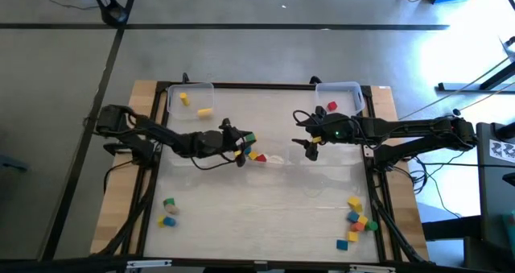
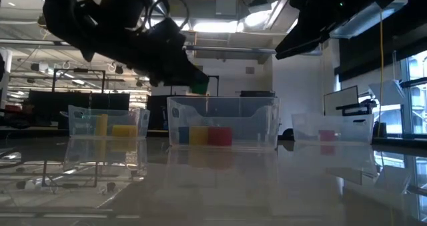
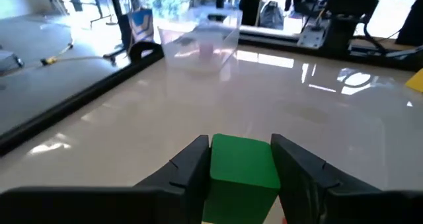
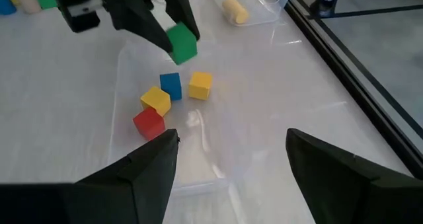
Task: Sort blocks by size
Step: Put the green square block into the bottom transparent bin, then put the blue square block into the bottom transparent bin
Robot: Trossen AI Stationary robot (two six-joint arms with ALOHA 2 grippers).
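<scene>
The left gripper (image 1: 244, 146) is hanging above the middle of the surface (image 1: 265, 208) with its fingers (image 3: 192, 166) clenched on a green block (image 3: 243, 163), lifted over a clear bin (image 4: 125, 72) that is holding red (image 4: 149, 123), blue (image 4: 170, 86) and two yellow cubes (image 4: 200, 84). The right gripper (image 1: 311, 148) is hovering just across from it, fingers (image 4: 142, 171) spread wide and grasping nothing. More blocks are lying in clusters near the front left (image 1: 167, 213) and front right corners (image 1: 358, 221), and two clear bins at the far edge are holding yellow pieces (image 1: 193, 104) and a red one (image 1: 331, 106). The danger, I judge, is that the green block is being pinched only near the fingertips, so a quick swing could be letting it twist free and bounce among blocks already sorted; the two arms are also working close together and could be clipping one another. The surface is looking glossy and pale, mirroring ceiling lights, while the room behind is showing beams, windows, monitors and dark racks
</scene>
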